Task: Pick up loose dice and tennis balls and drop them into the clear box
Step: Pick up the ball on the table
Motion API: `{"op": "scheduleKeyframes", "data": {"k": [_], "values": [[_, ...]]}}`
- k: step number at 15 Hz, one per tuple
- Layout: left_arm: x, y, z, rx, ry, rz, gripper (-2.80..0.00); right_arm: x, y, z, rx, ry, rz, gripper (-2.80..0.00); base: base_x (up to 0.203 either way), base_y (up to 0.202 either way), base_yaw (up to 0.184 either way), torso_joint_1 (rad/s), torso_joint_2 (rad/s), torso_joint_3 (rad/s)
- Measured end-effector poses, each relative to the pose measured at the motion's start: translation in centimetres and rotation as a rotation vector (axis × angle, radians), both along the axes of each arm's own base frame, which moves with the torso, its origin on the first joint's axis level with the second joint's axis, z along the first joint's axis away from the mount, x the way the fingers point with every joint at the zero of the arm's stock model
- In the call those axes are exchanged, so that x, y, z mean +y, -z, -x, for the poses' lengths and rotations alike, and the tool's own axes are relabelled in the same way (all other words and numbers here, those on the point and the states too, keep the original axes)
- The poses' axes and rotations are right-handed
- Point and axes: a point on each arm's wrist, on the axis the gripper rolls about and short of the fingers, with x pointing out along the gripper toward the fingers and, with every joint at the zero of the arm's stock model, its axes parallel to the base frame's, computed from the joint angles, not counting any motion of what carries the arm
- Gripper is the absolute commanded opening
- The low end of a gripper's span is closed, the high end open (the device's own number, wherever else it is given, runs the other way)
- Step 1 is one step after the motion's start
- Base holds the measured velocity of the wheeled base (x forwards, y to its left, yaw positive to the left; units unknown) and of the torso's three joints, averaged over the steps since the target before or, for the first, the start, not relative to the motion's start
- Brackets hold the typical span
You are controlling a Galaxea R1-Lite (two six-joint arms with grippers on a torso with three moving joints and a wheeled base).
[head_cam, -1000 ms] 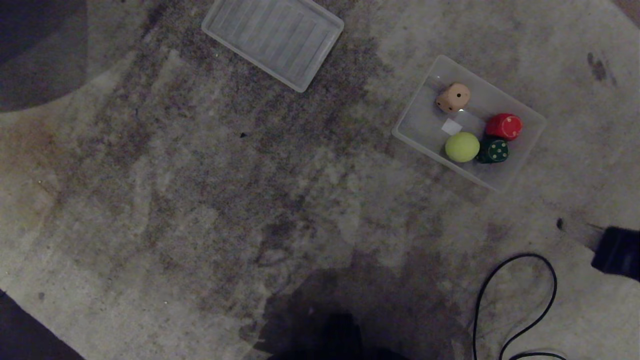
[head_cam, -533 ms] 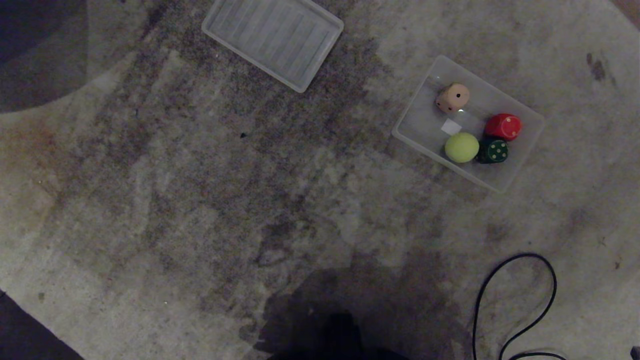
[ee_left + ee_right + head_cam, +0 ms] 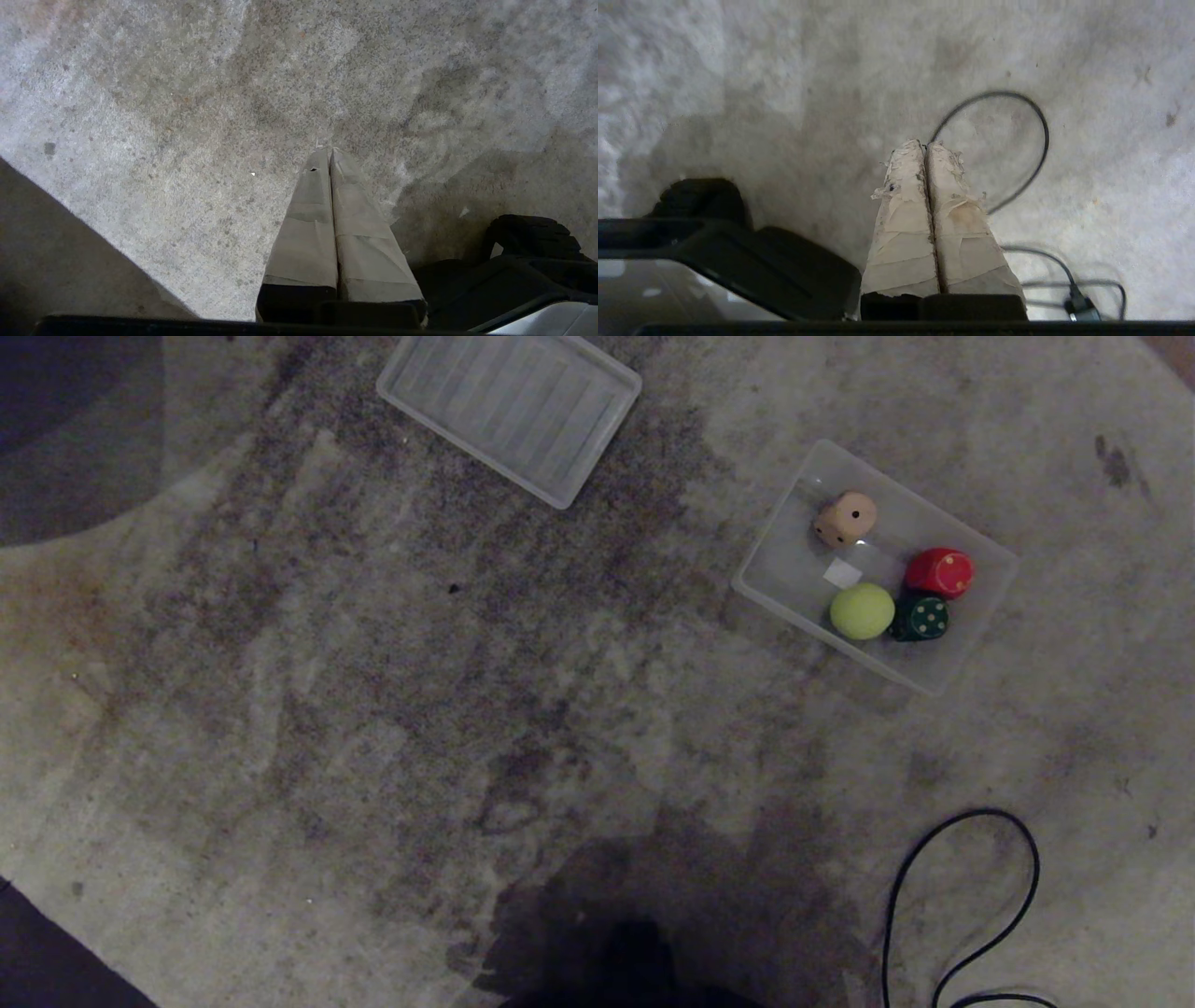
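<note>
The clear box point(image 3: 971, 653) sits at the upper right of the head view on a stained grey carpet point(image 3: 373, 709), turned at an angle. Inside it lie a beige die point(image 3: 847, 517) near the far wall, a yellow-green tennis ball point(image 3: 862, 610) against the near wall, a dark green die point(image 3: 920, 618) touching the ball's right side, and a red die point(image 3: 940, 571) just behind the green one. A small white label point(image 3: 842, 573) lies on the box floor between the beige die and the ball; no writing on it can be read.

The flat ribbed clear lid point(image 3: 509, 411) rests well apart from the box at the top centre of the frame, its far edge cut off. A black cable point(image 3: 962, 896) loops across the lower right corner. The broad middle of the carpet lies open between lid, box and cable, and a dark floor edge cuts the lower left corner.

Neither arm appears in the head view. In the left wrist view the left gripper point(image 3: 330, 150) points down over bare carpet, its taped fingers pressed together on nothing. In the right wrist view the right gripper point(image 3: 925, 143) hangs the same way, its frayed taped fingers together and empty, with the cable loop on the carpet beyond its tips.
</note>
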Motion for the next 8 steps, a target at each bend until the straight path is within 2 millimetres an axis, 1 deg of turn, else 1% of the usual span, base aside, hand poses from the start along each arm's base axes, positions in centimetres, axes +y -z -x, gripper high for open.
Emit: {"op": "scheduleKeyframes", "data": {"k": [8], "values": [[0.01,0.00,0.00,0.000,-0.003,0.009,-2.80,0.00,0.12,0.16,-0.022,0.000,-0.002,-2.80,0.000,0.000,0.000,0.000,0.00,0.000]]}}
